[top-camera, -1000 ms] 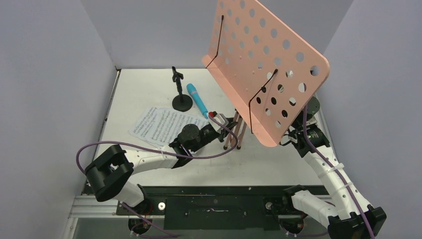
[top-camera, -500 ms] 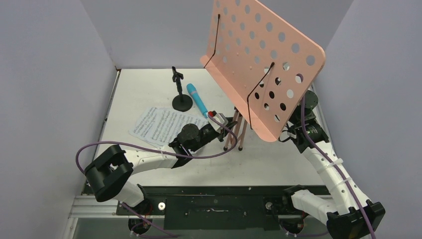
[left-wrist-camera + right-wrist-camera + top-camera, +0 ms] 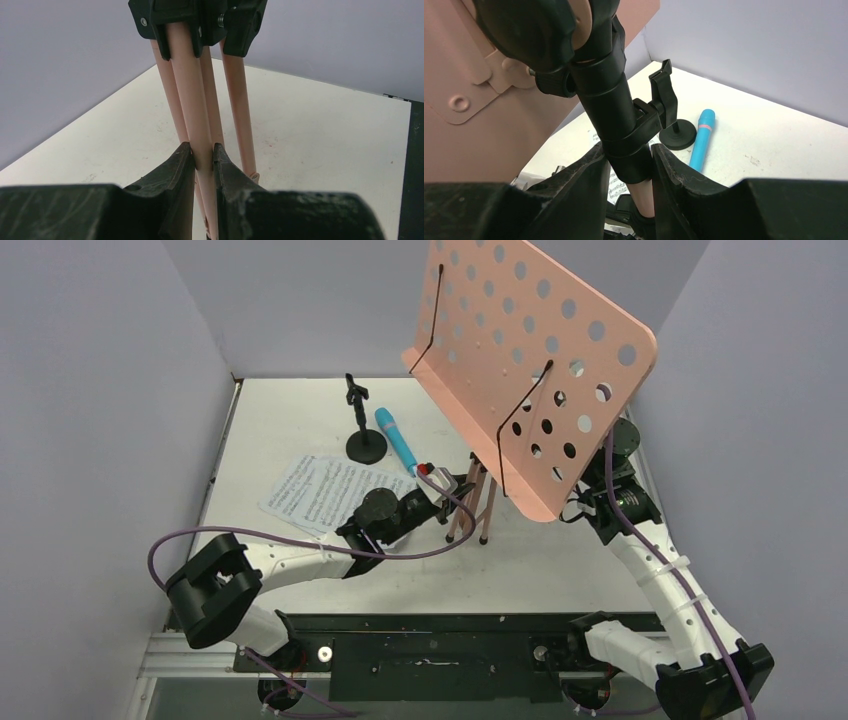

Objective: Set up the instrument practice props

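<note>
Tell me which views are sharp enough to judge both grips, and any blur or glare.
Left wrist: left gripper dark and soft near the lens, pinched tripod leg crisp. Right wrist: right gripper dark, clamp collar legible. Top external: evenly lit, no glare, music stand hides the right grip.

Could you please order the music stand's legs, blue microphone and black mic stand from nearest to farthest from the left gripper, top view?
1. The music stand's legs, clamped in the left gripper.
2. The blue microphone, lying just beyond, leftward.
3. The black mic stand, farther left again.
</note>
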### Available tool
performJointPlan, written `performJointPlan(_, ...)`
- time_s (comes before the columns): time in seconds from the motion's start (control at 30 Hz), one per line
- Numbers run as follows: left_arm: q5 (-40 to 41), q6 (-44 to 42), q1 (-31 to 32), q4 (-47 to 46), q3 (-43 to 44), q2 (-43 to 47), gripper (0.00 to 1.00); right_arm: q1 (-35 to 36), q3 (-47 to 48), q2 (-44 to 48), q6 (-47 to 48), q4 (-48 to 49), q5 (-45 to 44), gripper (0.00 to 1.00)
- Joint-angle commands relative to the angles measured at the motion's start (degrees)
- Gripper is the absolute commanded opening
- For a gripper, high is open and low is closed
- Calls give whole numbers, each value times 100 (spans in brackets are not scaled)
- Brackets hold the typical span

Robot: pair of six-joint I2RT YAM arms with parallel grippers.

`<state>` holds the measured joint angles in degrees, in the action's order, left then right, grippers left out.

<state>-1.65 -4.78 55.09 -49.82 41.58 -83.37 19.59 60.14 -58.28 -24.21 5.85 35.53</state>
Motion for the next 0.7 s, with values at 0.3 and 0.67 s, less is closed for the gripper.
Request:
performJointPlan(0.3,-73,-191,91,-216,74,243,0,20,1037,20,-53,1966,16,5)
performJointPlan(0.67,-96,-124,115,-242,-8,260,0,18,1326,-87,105,1998,-58,5)
